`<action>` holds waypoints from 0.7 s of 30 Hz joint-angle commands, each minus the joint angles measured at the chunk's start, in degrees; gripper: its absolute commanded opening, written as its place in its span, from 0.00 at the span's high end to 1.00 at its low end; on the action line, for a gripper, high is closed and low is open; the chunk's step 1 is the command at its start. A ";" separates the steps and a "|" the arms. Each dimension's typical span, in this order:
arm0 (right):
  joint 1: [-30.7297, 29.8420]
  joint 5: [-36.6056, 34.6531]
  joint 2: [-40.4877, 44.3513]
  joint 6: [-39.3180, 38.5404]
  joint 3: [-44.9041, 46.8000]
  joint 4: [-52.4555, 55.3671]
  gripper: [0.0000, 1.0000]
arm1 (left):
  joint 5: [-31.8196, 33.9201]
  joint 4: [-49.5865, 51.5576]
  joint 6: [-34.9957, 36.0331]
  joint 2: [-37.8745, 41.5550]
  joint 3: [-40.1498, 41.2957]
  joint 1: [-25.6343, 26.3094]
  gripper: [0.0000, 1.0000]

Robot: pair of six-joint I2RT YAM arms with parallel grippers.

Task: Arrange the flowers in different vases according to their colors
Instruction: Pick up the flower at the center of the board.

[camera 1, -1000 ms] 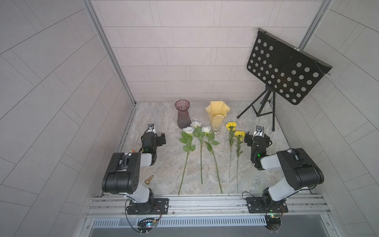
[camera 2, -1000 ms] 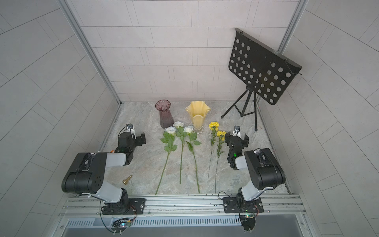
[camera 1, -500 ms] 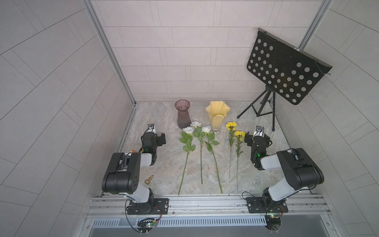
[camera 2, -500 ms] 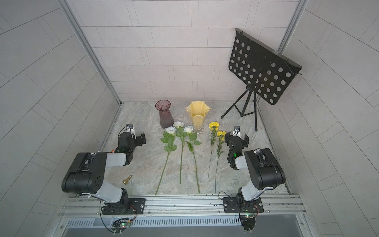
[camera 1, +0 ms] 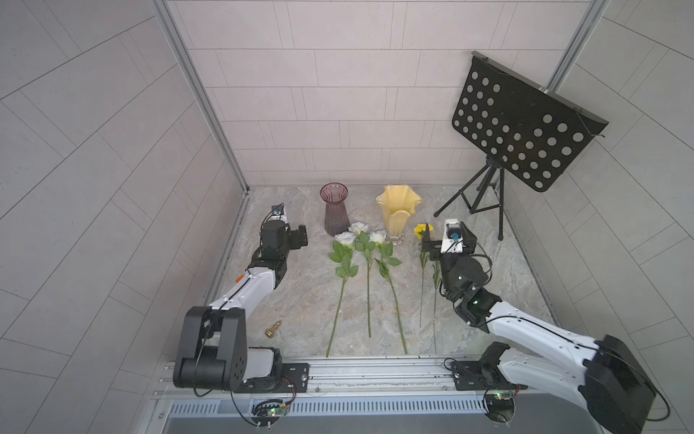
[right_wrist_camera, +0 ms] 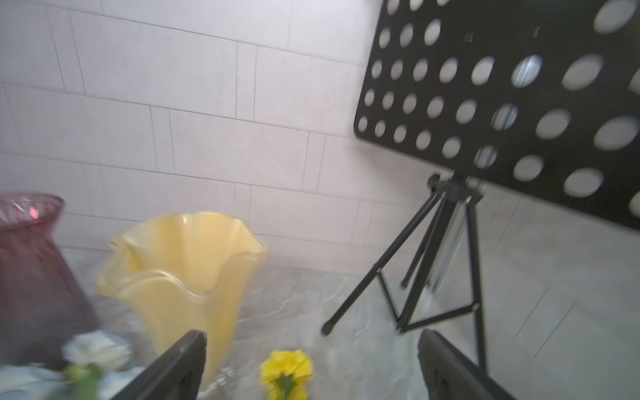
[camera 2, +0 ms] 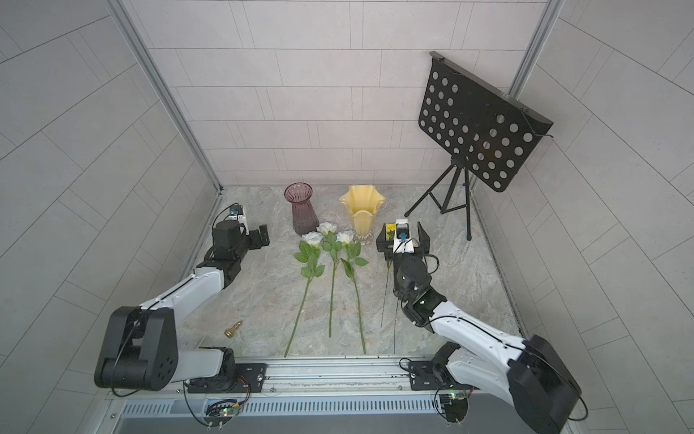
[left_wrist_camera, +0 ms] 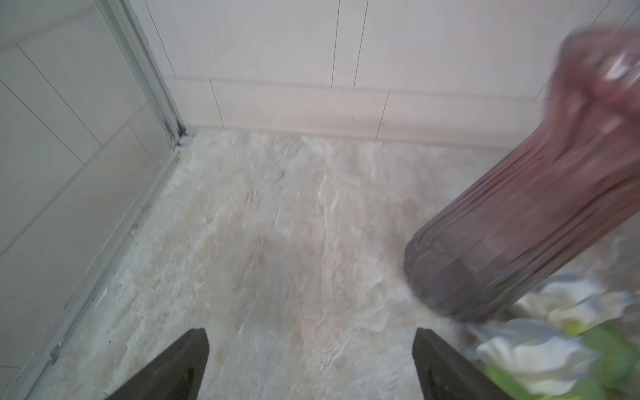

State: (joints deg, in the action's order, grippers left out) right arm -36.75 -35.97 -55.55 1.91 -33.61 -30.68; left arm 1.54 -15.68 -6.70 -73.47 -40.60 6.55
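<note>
Three white roses (camera 1: 358,228) lie side by side on the marble floor, their blooms next to the purple vase (camera 1: 334,208) and the yellow vase (camera 1: 399,212). Both vases stand upright. One yellow flower (camera 1: 422,229) shows beside my right gripper (camera 1: 447,240), whose body covers the ground next to it. In the right wrist view a yellow bloom (right_wrist_camera: 287,372) lies between the wide-open fingers of the right gripper (right_wrist_camera: 311,346), ungripped. My left gripper (left_wrist_camera: 311,346) is open over bare floor, left of the purple vase (left_wrist_camera: 519,225); white roses (left_wrist_camera: 540,353) lie past one finger.
A black perforated music stand (camera 1: 522,124) on a tripod stands at the back right. A small brass piece (camera 1: 273,329) lies on the floor near the left arm. Tiled walls close in the back and both sides, and a metal rail (camera 1: 375,370) runs along the front.
Both arms have stretched forward from their folded pose. The right gripper has moved left and forward over the yellow flowers, covering one. The left gripper has edged toward the purple vase.
</note>
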 commanded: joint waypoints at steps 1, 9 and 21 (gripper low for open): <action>0.19 2.13 4.93 27.74 -3.08 34.07 0.00 | -0.86 8.54 -6.37 7.89 0.50 11.62 0.00; 1.38 15.06 5.16 29.71 7.15 21.92 0.00 | 6.67 15.82 -18.27 13.25 1.13 27.56 0.00; 0.98 26.03 -18.44 23.27 -10.59 36.27 0.00 | 31.03 31.62 -42.89 11.92 3.97 26.07 0.00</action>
State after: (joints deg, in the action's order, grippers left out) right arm -35.53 -13.74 -71.75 26.76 -41.23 -1.08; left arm 27.99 14.04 -40.80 -61.65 -40.32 33.12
